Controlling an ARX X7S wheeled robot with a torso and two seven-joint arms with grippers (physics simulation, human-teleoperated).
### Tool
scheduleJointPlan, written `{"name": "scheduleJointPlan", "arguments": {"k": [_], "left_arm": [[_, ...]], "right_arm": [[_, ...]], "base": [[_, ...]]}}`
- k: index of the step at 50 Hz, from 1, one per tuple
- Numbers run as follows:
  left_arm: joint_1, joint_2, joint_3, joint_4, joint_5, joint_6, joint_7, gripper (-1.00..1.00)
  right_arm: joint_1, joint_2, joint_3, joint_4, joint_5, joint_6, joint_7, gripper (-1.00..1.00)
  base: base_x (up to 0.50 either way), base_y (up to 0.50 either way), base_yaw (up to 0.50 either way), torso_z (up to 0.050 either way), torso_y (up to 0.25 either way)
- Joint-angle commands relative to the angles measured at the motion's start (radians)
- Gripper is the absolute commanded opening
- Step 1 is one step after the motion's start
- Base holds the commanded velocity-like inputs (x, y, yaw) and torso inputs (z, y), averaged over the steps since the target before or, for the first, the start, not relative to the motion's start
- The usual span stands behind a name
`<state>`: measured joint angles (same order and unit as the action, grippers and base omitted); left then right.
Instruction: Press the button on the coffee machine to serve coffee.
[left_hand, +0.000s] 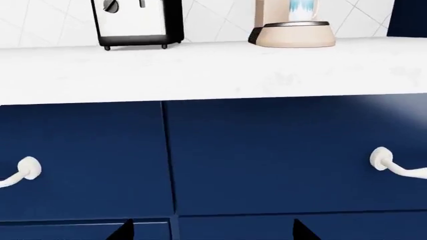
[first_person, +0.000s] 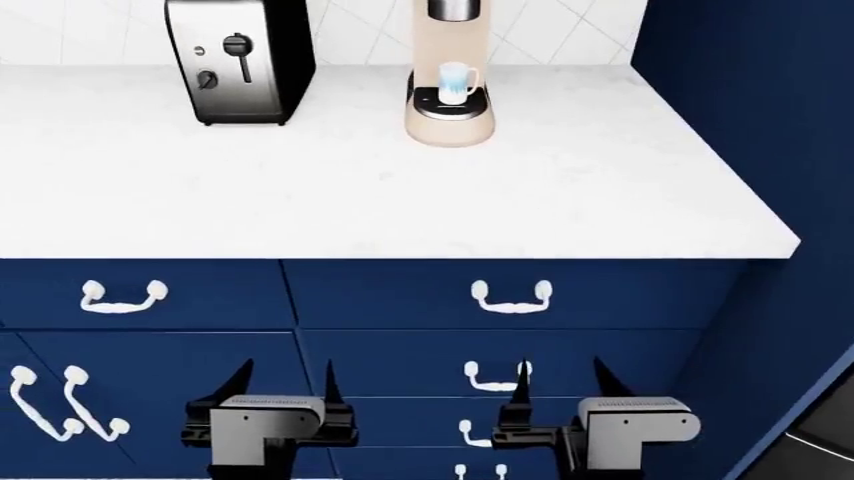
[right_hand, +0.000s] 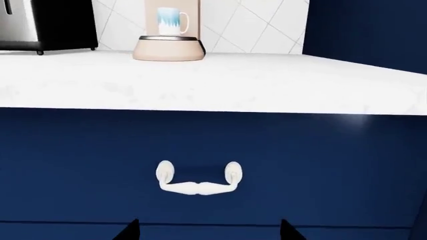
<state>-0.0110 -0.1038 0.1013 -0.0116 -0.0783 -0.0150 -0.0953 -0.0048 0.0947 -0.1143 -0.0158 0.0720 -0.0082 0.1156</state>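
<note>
Both arms low, in front of drawers, below worktop front edge. Left gripper (first_person: 283, 385) and right gripper (first_person: 558, 385): fingers spread, holding nothing. Machine (first_person: 450, 75) at worktop back edge, toward right corner, mug (first_person: 457, 80) on its tray. Toaster (first_person: 238, 60) well left of it. Buttons not in view. I'd raise right arm, clear edge, close fingers first, approach slow, avoid mug.

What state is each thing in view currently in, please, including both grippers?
coffee machine: upright at the back of the counter, untouched.
mug: upright on the machine's drip tray, under the spout.
toaster: upright, lever up.
drawers: shut.
left gripper: open, empty, below counter level.
right gripper: open, empty, below counter level.
</note>
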Motion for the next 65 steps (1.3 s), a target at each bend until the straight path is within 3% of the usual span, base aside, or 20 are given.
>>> {"name": "scheduleJointPlan", "arguments": {"k": [1,11,52,65], "left_arm": [[-0.005,-0.009,0.008,-0.012,-0.017,0.01,-0.012,1.0],[0.0,-0.016,0.024,-0.015,-0.01,0.026,-0.026,1.0],[0.004,-0.064,0.021,-0.026,-0.074,0.051,-0.026,1.0],[-0.022,-0.028,0.064,-0.011,-0.051,0.006,-0.071,1.0]], "right_arm": [[0.002,0.013,-0.016,-0.003,0.007,0.005,0.019,1.0],[-0.001,0.019,-0.023,-0.014,0.02,0.015,0.034,1.0],[0.016,0.05,-0.068,0.005,0.029,0.021,0.07,1.0],[0.017,0.055,-0.071,0.004,0.043,0.028,0.082,1.0]], "base": [[0.0,0.0,0.0,0.0,0.0],[0.0,0.0,0.0,0.003,0.0],[0.0,0.0,0.0,0.05,0.0],[0.0,0.0,0.0,0.0,0.0]]}}
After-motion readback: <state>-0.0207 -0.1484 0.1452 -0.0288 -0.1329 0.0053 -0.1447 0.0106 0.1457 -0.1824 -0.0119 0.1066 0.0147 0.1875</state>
